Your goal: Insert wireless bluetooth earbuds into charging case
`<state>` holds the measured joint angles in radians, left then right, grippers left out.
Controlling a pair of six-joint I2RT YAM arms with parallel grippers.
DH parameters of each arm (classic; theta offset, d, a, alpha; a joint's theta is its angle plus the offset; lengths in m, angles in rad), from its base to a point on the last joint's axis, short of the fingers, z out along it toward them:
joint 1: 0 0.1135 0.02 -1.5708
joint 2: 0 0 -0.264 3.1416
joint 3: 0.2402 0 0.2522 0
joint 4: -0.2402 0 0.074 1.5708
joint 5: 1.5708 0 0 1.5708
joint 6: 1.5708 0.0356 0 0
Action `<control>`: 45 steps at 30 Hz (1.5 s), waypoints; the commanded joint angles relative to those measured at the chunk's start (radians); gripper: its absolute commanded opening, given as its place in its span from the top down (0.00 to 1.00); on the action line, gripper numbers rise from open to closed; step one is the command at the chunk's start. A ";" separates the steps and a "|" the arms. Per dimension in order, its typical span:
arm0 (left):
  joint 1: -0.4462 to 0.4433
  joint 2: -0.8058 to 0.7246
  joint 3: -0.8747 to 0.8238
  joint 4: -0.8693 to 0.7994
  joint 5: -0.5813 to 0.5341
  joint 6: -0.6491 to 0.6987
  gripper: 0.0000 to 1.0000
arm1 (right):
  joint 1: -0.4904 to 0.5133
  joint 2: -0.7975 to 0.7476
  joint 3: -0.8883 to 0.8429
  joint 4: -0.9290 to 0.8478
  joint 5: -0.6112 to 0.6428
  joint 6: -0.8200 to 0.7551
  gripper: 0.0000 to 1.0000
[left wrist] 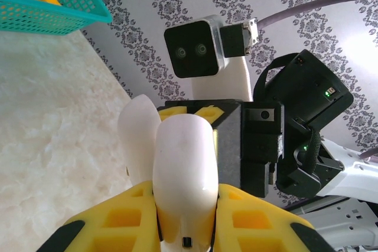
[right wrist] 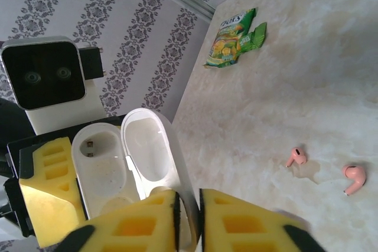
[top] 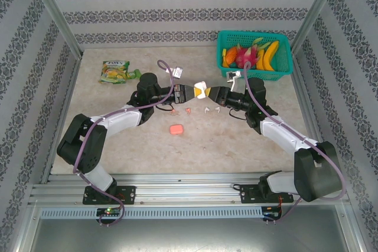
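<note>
Above the table's middle, an open white charging case [top: 201, 89] hangs between both grippers. My left gripper [top: 194, 92] is shut on the case body [left wrist: 184, 163], its yellow fingers [left wrist: 124, 222] pressing either side. My right gripper [right wrist: 189, 212] is shut on the edge of the raised lid [right wrist: 155, 146]; the body's empty wells [right wrist: 100, 157] show beside it. Two pink earbuds [right wrist: 296, 156] [right wrist: 354, 177] lie on the table. From above, pink earbuds [top: 188, 111] and white earbuds [top: 207, 110] lie in a row below the grippers. A closed pink case [top: 175, 128] sits nearer the front.
A teal basket [top: 283, 69] of toy fruit stands at the back right, just behind the right arm. A green snack bag [top: 115, 71] lies at the back left. Patterned walls and metal rails ring the table.
</note>
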<state>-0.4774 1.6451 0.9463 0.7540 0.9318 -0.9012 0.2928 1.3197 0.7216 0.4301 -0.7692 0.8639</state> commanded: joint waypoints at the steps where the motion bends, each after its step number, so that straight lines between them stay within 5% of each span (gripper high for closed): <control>1: 0.006 0.011 -0.001 0.066 0.000 -0.009 1.00 | 0.012 0.000 0.023 0.031 -0.022 -0.004 0.90; 10: 0.006 0.013 0.000 0.049 -0.012 -0.007 0.94 | 0.008 -0.008 0.025 0.019 -0.015 -0.009 1.00; 20: 0.028 -0.086 0.019 -0.184 -0.082 0.108 0.02 | -0.025 -0.019 0.073 -0.085 0.013 -0.065 1.00; 26: 0.065 -0.205 0.234 -0.783 -0.167 0.429 0.00 | -0.044 -0.028 0.179 -0.317 0.038 -0.249 1.00; 30: 0.065 -0.164 0.506 -1.211 -0.343 0.652 0.00 | -0.035 -0.022 0.260 -0.484 0.135 -0.412 1.00; 36: 0.065 -0.067 0.757 -1.487 -0.457 0.926 0.00 | -0.003 -0.018 0.316 -0.559 0.353 -0.609 1.00; 45: 0.062 0.119 1.031 -1.832 -0.281 1.175 0.00 | 0.018 -0.069 0.315 -0.577 0.415 -0.869 1.00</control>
<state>-0.4168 1.7447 1.9327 -0.8795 0.5735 0.1253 0.2993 1.2972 1.0058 -0.1253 -0.3786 0.1326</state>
